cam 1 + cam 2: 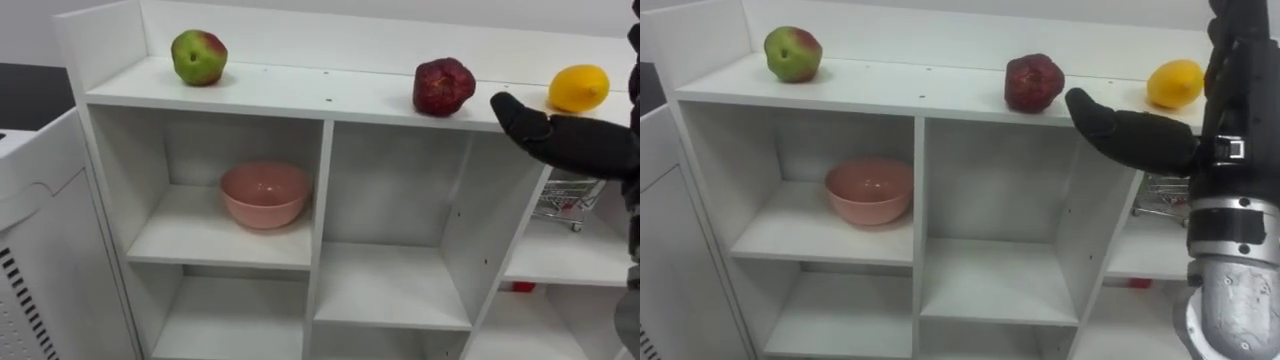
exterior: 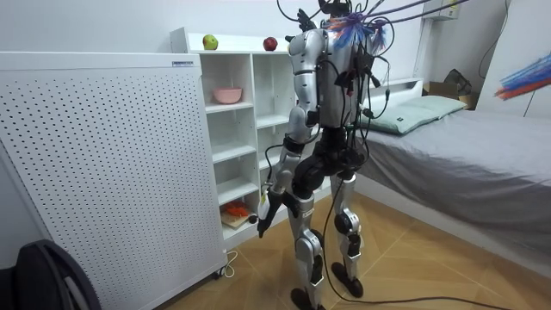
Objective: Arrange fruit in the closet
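Closet (image 1: 325, 180): white, open-fronted, and the robot stood upright right in front of it!
Green-and-red apple (image 1: 199, 57): sat on the closet's top board, at its left end.
Dark red fruit (image 1: 443, 87): on the same top board, right of the closet's middle divider.
Lemon (image 1: 579, 88): out at the right end of the closet's top board, apart from the red fruit.
Right hand (image 1: 560, 138): reached out at the front edge of the closet's top board, between red fruit and lemon; wide open, thumb well apart from the fingers, holding nothing.
Left hand (image 2: 266, 213): hung low by the thigh, before the closet's lower shelves; fingers, cannot tell.
Pink bowl (image 1: 265, 194): upright in the closet's upper left compartment.
Small wire cart (image 1: 568, 200): in the closet's right-hand compartment, under the lemon.
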`<state>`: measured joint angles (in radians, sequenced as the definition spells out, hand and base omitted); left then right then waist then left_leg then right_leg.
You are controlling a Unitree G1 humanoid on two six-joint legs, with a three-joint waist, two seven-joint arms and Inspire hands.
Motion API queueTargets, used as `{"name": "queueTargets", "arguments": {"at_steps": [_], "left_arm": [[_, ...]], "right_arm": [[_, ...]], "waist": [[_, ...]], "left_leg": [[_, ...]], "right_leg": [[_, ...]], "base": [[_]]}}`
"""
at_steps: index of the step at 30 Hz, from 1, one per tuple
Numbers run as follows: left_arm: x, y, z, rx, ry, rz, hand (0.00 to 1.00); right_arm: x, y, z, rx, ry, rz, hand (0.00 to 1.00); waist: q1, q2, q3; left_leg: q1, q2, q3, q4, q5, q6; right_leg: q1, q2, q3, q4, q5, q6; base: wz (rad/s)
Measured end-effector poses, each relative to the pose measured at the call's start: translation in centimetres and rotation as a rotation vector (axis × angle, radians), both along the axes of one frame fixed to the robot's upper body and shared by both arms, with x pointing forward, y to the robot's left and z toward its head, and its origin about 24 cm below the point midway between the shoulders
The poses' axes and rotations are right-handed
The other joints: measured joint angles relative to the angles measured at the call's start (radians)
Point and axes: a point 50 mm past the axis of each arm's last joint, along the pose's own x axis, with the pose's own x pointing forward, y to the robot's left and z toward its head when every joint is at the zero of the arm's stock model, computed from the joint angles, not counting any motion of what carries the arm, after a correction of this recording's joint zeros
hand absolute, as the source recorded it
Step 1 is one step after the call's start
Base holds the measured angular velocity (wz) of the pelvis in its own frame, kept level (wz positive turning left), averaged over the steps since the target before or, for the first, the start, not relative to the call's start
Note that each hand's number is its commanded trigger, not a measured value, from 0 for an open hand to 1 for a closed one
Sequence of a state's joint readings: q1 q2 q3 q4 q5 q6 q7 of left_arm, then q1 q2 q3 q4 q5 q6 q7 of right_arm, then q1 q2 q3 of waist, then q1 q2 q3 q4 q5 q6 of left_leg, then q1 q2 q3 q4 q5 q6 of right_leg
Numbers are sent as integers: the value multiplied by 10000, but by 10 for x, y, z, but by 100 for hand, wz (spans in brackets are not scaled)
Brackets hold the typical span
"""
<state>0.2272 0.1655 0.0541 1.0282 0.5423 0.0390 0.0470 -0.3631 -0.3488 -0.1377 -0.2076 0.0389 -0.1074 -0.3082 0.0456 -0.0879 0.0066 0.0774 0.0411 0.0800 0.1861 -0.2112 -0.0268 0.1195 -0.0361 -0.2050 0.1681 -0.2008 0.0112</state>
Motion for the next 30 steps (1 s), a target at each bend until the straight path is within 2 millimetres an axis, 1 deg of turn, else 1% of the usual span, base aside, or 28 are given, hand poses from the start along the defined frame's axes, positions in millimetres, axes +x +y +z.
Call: {"name": "queueTargets", "arguments": {"at_steps": [5, 9, 11, 13, 17, 19, 21, 24, 26, 30], "left_arm": [[0, -1, 0, -132, 65, -25, 0], [1, -1, 0, -126, 21, -33, 0], [2, -1, 0, -121, 7, -39, 0], [2, 0, 0, -87, 39, -81, 0], [3, 0, 0, -87, 48, -125, 0], [3, 1, 0, -110, 73, -134, 0], [3, 1, 1, -176, 116, -151, 0], [5, 3, 1, -155, 85, -181, 0], [7, 4, 2, -133, 45, -174, 0], [7, 6, 2, -75, 51, -181, 0]], "right_arm": [[3, 2, 5, -125, -64, 250, 0], [12, 8, 4, -336, 244, 632, 0], [17, 9, 0, -531, 579, 793, 0], [29, 8, -10, -680, 1324, 922, 0], [37, 2, -23, -907, 2265, 899, 0], [40, -2, -28, -1003, 2588, 793, 0], [41, -4, -30, -1057, 2750, 769, 0], [42, -8, -33, -1084, 2907, 676, 0], [43, -10, -36, -858, 3063, 716, 0], [45, -11, -38, -766, 3252, 704, 0]], "waist": [[102, 4, -1], [177, -2, -5], [185, -10, -6], [175, -14, -8], [196, -54, -17], [209, -93, -22], [300, -128, -14], [372, -219, -27], [422, -298, -23], [451, -361, -6]], "left_leg": [[9, 0, 7, 12, 1, -1], [24, 0, 7, 27, 4, 1], [21, 0, 1, 33, 4, 1], [22, -3, 2, 51, 5, 2], [-14, -8, -19, 49, 17, 7], [-15, -8, -24, 43, 17, 7], [-15, -8, -29, 36, 17, 7], [4, -9, -78, 21, 17, 7], [21, -9, -92, 14, 17, 7], [16, -23, -167, 15, 17, 7]], "right_leg": [[3, 0, 19, 2, 0, 0], [43, -2, 13, 2, 0, -1], [46, -3, 6, 2, 0, -1], [75, -8, -25, 3, 1, -1], [67, -21, -194, 3, 0, -1], [66, -21, -212, 2, 0, -1], [63, -21, -237, -3, 0, -1], [92, -33, -449, -3, 0, -1], [116, -36, -452, -5, 1, -1], [135, -45, -475, -6, 1, 0]], "base": [[0], [0], [0], [2], [5], [0], [0], [3], [2], [3]]}}
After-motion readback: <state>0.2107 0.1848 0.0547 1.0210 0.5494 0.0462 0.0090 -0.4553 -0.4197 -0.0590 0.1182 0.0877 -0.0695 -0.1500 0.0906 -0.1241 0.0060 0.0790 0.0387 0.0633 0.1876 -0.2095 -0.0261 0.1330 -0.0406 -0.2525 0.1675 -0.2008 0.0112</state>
